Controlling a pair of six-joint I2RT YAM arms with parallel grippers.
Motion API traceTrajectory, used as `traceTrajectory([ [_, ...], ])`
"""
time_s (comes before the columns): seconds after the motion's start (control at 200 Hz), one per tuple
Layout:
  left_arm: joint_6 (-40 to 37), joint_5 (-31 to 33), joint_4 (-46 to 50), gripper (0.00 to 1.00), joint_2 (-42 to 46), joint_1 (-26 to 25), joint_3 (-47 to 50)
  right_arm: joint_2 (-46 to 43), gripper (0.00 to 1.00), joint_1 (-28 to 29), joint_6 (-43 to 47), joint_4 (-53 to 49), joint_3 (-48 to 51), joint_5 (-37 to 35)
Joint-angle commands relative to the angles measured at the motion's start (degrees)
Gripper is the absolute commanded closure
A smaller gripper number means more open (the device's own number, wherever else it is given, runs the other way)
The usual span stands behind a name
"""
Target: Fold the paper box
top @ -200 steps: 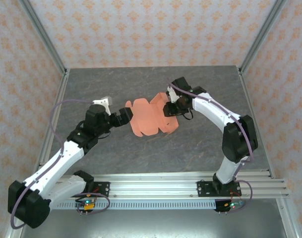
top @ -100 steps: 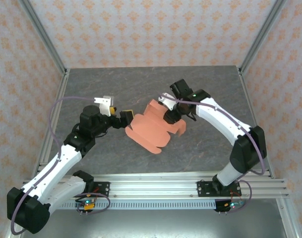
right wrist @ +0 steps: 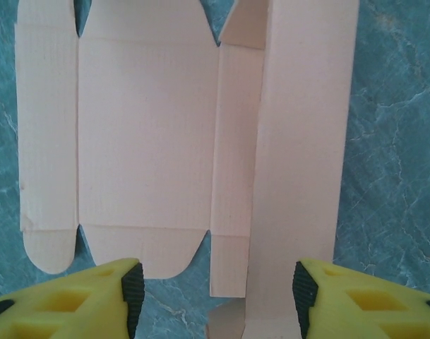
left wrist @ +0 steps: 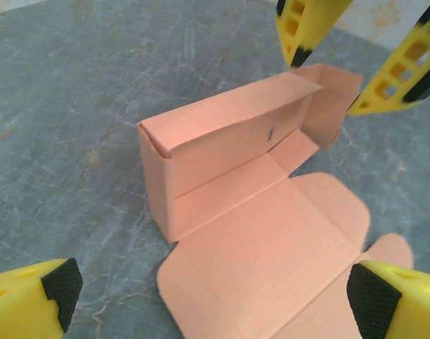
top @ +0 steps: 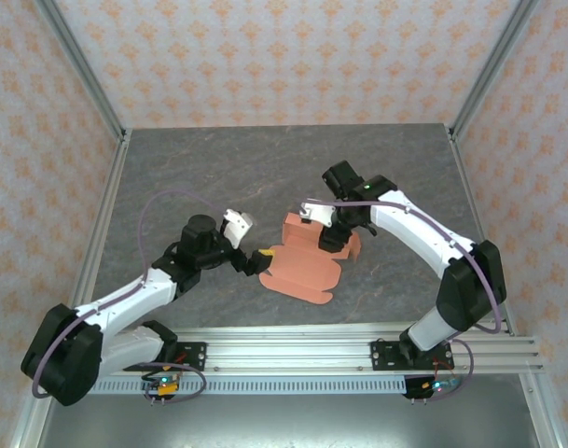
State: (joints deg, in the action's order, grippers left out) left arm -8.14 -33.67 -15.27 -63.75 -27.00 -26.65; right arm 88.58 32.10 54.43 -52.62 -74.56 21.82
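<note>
Cream walls (top: 293, 56) patterned in orange and aluminium posts (top: 81, 65) close in a grey marbled table (top: 218, 168). A slotted rail (top: 311, 341) runs along its near edge, where my arms are bolted. The paper box (top: 307, 266) lies near the table's middle, between my two grippers. My left gripper (top: 262, 259) hovers at the box's left edge, jaws wide apart and holding nothing. Its wrist camera shows one long side folded upright while the wide panel and rounded tabs lie flat. My right gripper (top: 333, 236) hangs over the far end, jaws spread with one above the raised strip, pinching nothing. From overhead that upright wall can be made out.
</note>
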Motion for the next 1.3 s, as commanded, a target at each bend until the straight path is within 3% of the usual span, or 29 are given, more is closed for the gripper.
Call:
traceTrajectory([
  [0.0, -6.3, 4.7, -5.21, 0.0, -1.73, -0.11, 1.08, -5.69, 0.38, 0.25, -0.92, 3.48, 0.36, 0.25],
  [0.06, -8.19, 6.69, -5.58, 0.0, -3.42, -0.12, 0.78, -8.02, 0.35, 0.25, -0.03, 6.04, 1.94, -0.49],
  [0.135, -7.58, 6.95, -7.33, 0.01, -6.48, 0.76, -0.24, -8.76, 0.24, 0.29, 3.78, 7.99, 3.51, -2.12],
  [0.25, -6.13, 6.56, -8.44, 0.03, -10.46, 1.35, -1.79, -3.06, 0.18, -0.05, 3.3, 6.07, -0.2, -2.61],
  [0.33, -4.58, 7.83, -10.1, 0.05, -10.99, 1.66, -1.0, 2.56, 0.17, -0.2, -1.9, 6.01, -4.75, -0.12],
  [0.45, 0.89, 11.16, -11.12, 0.04, -8.95, 4.68, 0.31, 8.51, 0.03, 0.44, -11.05, 11.39, -7.76, 7.84],
  [0.546, 6.49, 11.28, -14.43, 0.04, -7.94, 8.66, 2.47, 11.97, 0.02, 1.84, -15.14, 15.17, -8.98, 4.39],
  [0.651, 7.8, 11.28, -15.45, 0.04, -7.1, 9.69, 3.45, 15.92, 0.02, 2.24, -18.41, 13.95, -13.12, 0.58],
  [0.846, 10.48, 13.58, -15.4, 0.04, -7.44, 10.94, 3.25, 22.18, 0.07, 5.44, -16.55, 8.04, -18.75, -0.02],
  [1.126, 12.8, 13.43, -15.85, 0.03, -7.0, 12.68, 3.8, 27.89, 0.26, 5.78, -15.45, 0.38, -24.17, -1.54],
  [1.226, 12.89, 13.34, -15.86, 0.03, -7.07, 12.74, 3.8, 28.06, 0.36, 5.78, -15.13, -0.26, -24.04, -1.0],
  [1.296, 12.8, 13.2, -15.86, 0.03, -7.09, 12.74, 3.8, 28.1, 0.5, 5.83, -13.63, -1.27, -24.12, 0.07],
])
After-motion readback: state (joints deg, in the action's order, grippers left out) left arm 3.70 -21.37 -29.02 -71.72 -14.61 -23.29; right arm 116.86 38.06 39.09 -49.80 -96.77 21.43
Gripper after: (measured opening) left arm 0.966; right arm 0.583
